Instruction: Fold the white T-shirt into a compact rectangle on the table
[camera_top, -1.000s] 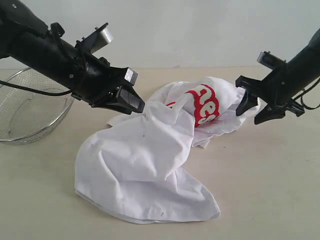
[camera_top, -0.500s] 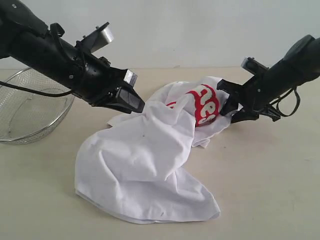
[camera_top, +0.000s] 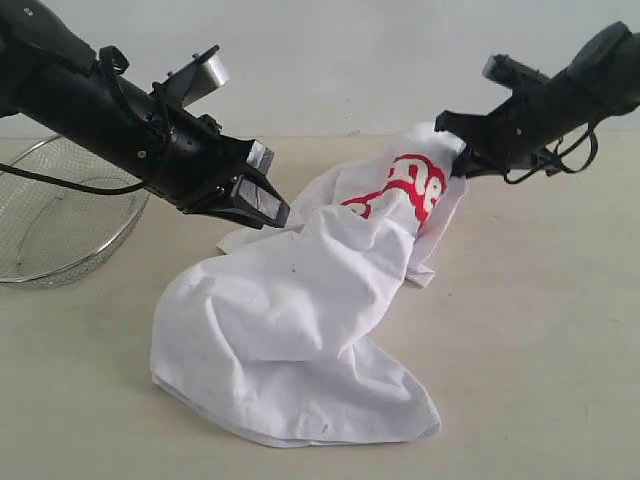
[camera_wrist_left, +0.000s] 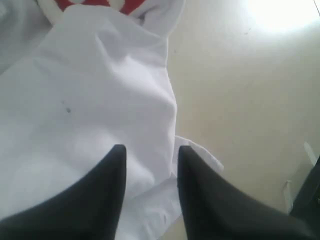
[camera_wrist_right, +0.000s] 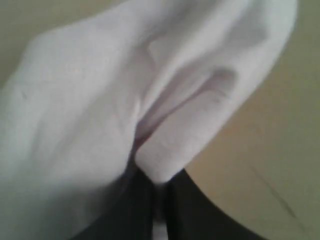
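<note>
The white T-shirt (camera_top: 290, 340) is shown crumpled on the table (camera_top: 540, 340), its far edge lifted, pinched by the right gripper (camera_top: 457, 160); the left gripper (camera_wrist_left: 150, 160) is seen spread above the cloth, holding nothing

front-on exterior, wrists close over shirt (camera_top: 290, 330)

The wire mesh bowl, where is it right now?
In the exterior view the wire mesh bowl sits at the far left on the table, behind the left arm, apart from the white T-shirt.

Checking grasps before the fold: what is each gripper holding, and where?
Right gripper: shut on a pinched fold of the white T-shirt. Left gripper: open, holding nothing.
</note>
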